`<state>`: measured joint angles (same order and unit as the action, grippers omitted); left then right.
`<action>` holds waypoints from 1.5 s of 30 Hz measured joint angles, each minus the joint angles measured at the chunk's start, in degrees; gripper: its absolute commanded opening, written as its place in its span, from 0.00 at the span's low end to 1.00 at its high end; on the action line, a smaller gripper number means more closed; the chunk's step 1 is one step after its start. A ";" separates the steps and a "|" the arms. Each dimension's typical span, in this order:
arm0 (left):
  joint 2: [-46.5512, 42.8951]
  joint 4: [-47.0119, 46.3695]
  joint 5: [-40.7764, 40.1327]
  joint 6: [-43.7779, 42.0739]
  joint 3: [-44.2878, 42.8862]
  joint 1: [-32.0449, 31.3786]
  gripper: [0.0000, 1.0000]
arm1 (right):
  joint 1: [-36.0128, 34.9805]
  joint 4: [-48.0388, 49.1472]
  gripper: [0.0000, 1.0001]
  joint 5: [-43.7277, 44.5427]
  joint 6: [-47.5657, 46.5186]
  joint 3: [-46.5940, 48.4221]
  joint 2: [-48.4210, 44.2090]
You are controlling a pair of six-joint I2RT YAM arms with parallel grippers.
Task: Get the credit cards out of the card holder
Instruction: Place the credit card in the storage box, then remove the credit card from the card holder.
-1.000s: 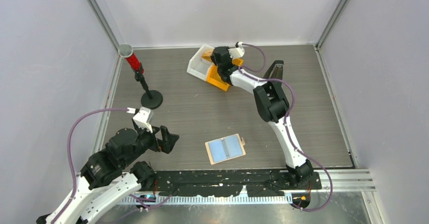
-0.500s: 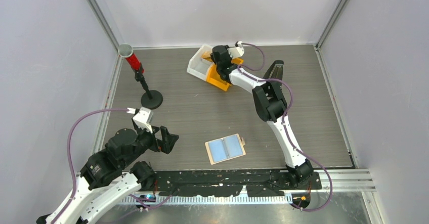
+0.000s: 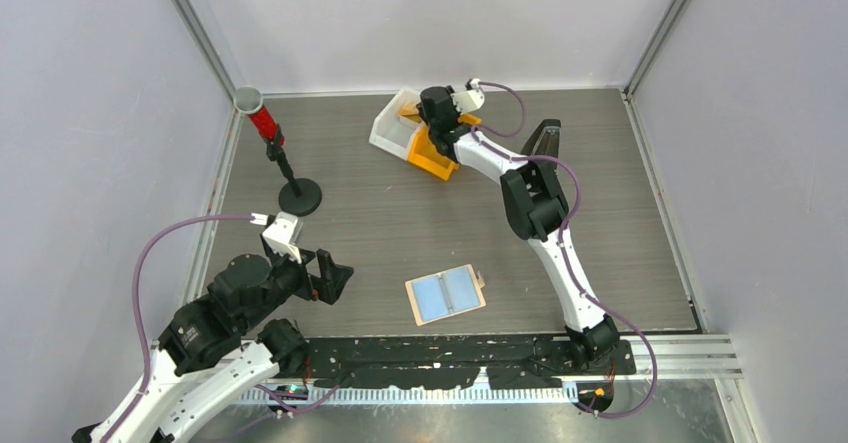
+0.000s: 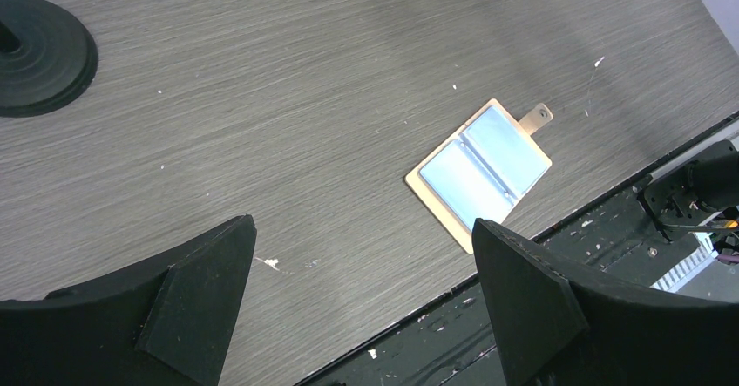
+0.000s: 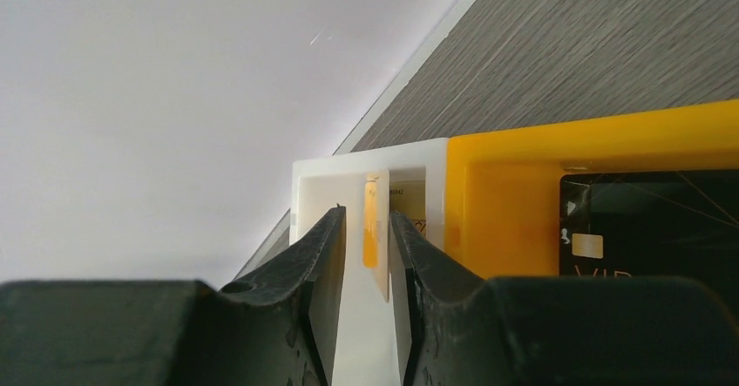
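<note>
At the far left of your bench (image 3: 380,213) stands a red cylinder (image 3: 262,123) on a black post with a round black base (image 3: 300,196). The base shows again at the upper left of the left wrist view (image 4: 39,55).

Your left hand (image 3: 338,275) hangs high over the near left part of the bench. Its two black fingers (image 4: 205,264) are spread wide, with nothing between them but bare wood grain.

Just to the right of it, close to the near edge, the card holder (image 3: 447,294) lies flat and open. Its tan border frames two light blue panels (image 4: 484,166) set side by side in it. Its small tab (image 4: 537,117) points to the right and away from you. Neither hand touches it.

Straight behind it, at the back, a white bin (image 3: 390,128) sits against an orange bin (image 3: 430,161). Your right hand (image 3: 432,106) reaches out above them. In its wrist view the fingers (image 5: 324,251) are drawn narrow over the white bin (image 5: 370,158). An orange card (image 5: 375,229) stands on edge between them. A sliver of white shows between the card and the finger on that view's left. You cannot tell whether the other finger touches it. In the orange bin (image 5: 505,203) lies a black card (image 5: 654,220) with a gold chip.

Right of the bins, a black wedge-shaped case (image 3: 546,138) stands near the back of the bench.
</note>
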<state>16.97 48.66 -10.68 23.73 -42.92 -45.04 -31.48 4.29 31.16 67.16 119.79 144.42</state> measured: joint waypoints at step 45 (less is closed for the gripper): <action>4.09 0.17 -2.54 1.62 0.11 0.00 0.99 | -15.93 -16.92 0.67 -23.21 -29.79 -64.48 -65.40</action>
<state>21.06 48.84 -13.21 25.34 -42.81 -45.04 -47.42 -12.62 7.94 37.36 55.31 79.02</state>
